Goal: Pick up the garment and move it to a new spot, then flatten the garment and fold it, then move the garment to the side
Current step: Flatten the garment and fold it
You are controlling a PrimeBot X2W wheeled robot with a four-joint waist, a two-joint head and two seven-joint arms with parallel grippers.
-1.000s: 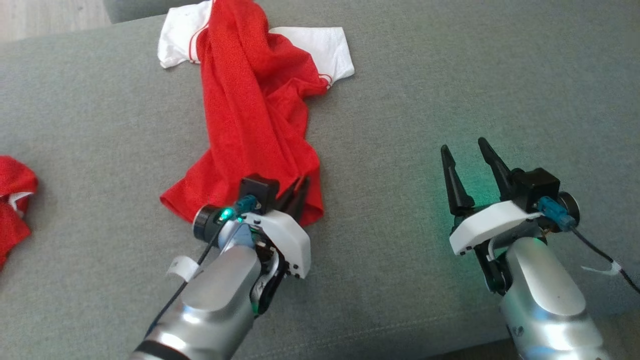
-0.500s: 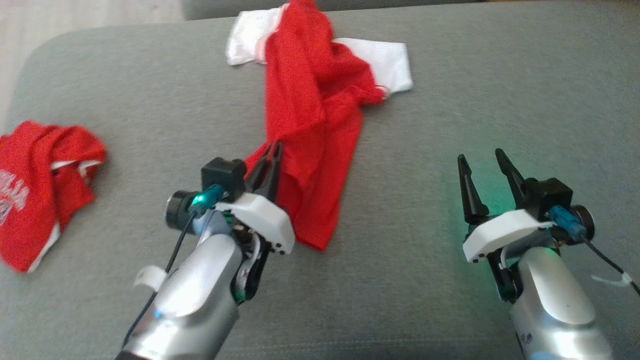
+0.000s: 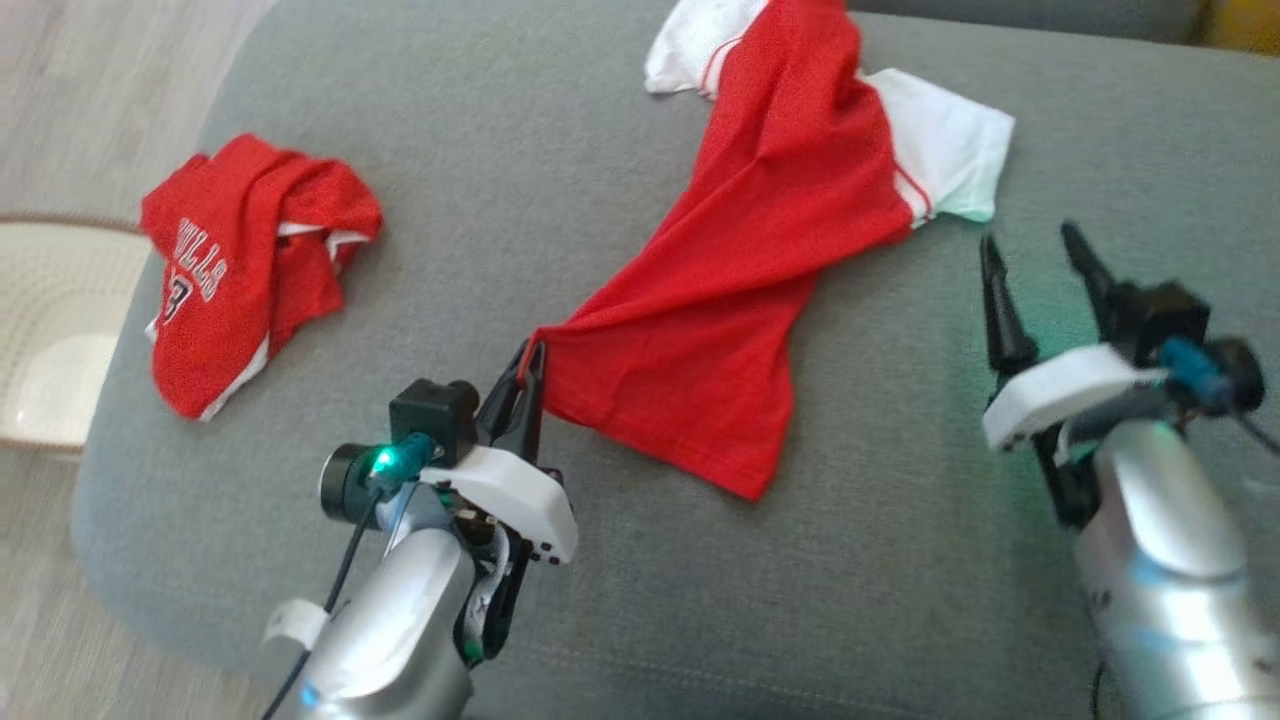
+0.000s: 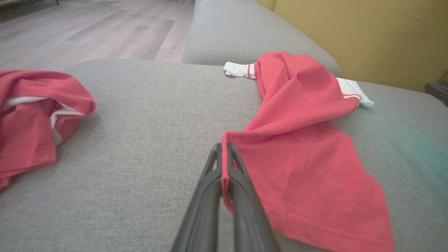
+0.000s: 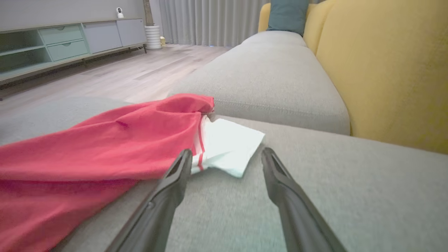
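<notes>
The garment (image 3: pixel 760 270) is a red shirt with white sleeves, lying twisted and stretched across the grey sofa seat (image 3: pixel 560 130). My left gripper (image 3: pixel 532 352) is shut on its near left hem corner, which the left wrist view shows pinched between the fingers (image 4: pixel 224 175), with the garment (image 4: pixel 301 140) trailing away to the right. My right gripper (image 3: pixel 1035 245) stands open over bare cushion just right of the shirt, nothing between its fingers. In the right wrist view the garment (image 5: pixel 115 147) lies left of the open right gripper (image 5: pixel 224 154), a white sleeve (image 5: pixel 227 147) ahead of the fingertips.
A second red jersey (image 3: pixel 240 270) with white lettering lies crumpled at the seat's left end, also in the left wrist view (image 4: pixel 31 115). A pale basket (image 3: pixel 50 330) stands on the floor beyond the left edge. A yellow backrest (image 5: pixel 385 70) rises on the right.
The head camera has swung, shifting the whole scene. My left gripper has pulled the hem corner out to the left, stretching the lower shirt wider. The right gripper stays open.
</notes>
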